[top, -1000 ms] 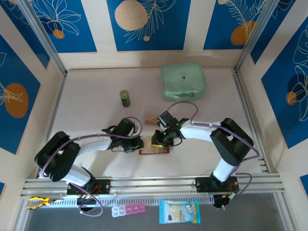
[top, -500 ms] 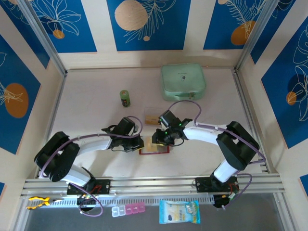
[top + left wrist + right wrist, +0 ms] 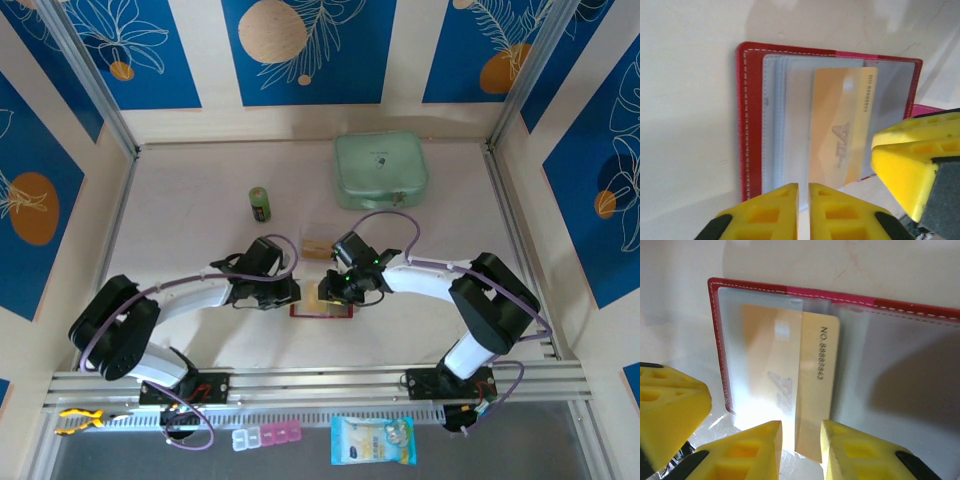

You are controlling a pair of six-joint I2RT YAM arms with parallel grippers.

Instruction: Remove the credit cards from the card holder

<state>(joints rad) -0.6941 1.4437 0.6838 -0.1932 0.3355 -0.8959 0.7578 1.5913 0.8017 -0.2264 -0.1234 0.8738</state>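
The right gripper [image 3: 801,440] points down at the table [image 3: 190,230], its two yellow fingers parted by a small gap. The near end of an orange card [image 3: 817,390] lies in that gap; whether the pads press on it cannot be told. The right arm [image 3: 430,275] reaches in from its base at the near right, folds at a raised elbow and stretches leftward, low over the table.

The left gripper [image 3: 803,192] has its fingers almost together at the near edge of the red wallet [image 3: 752,125]. Whether they pinch that edge cannot be told. The left arm [image 3: 190,295] runs low from its base at the near left toward the middle, so the two grippers meet just beside each other over the wallet.

The wallet lies open and flat near the table's near middle. The orange card sits in its clear pocket, with one long strip along its numbered side bare.

Just beyond the grippers a tan card [image 3: 317,247] lies flat on the table. Farther back stand a green can [image 3: 260,204] and a mint-green case [image 3: 380,170], well apart.
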